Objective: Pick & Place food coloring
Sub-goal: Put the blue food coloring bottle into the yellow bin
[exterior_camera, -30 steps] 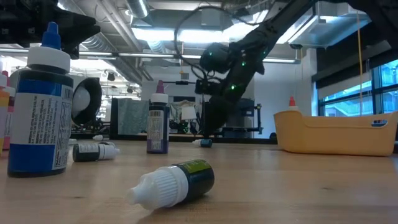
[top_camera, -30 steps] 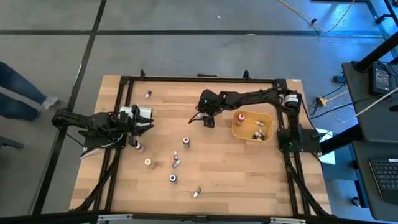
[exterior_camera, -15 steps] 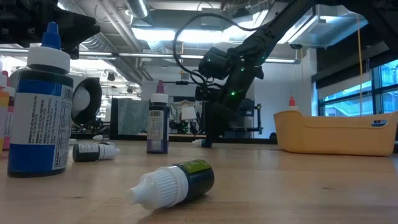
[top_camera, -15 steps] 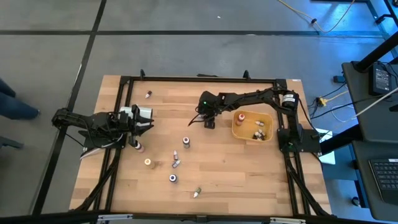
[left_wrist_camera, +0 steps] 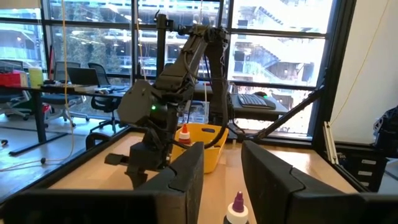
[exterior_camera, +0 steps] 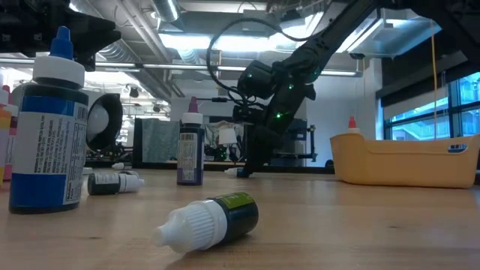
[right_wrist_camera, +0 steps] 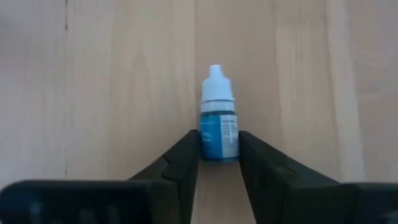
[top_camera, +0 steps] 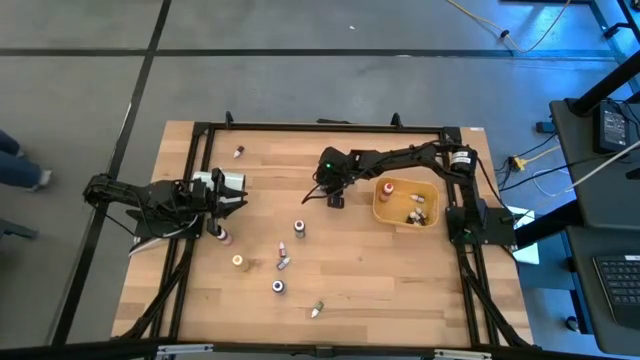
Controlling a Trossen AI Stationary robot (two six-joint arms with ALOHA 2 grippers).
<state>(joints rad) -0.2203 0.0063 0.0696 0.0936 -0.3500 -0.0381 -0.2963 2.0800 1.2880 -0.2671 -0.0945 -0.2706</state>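
Partly done; a few bottles already lie in the yellow tray [top_camera: 383, 207]; right pincer [right_wrist_camera: 217, 163] clamped on a blue food coloring bottle [right_wrist_camera: 217, 134] lying on the desk [top_camera: 370, 270] beside the tray, not yet lifted; about seven bottles scattered; left pincer [left_wrist_camera: 219, 171] waits narrowly apart, empty.

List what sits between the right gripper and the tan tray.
Nothing: in the high view, only bare wood separates the right gripper, shut on a blue bottle, from the tan tray.
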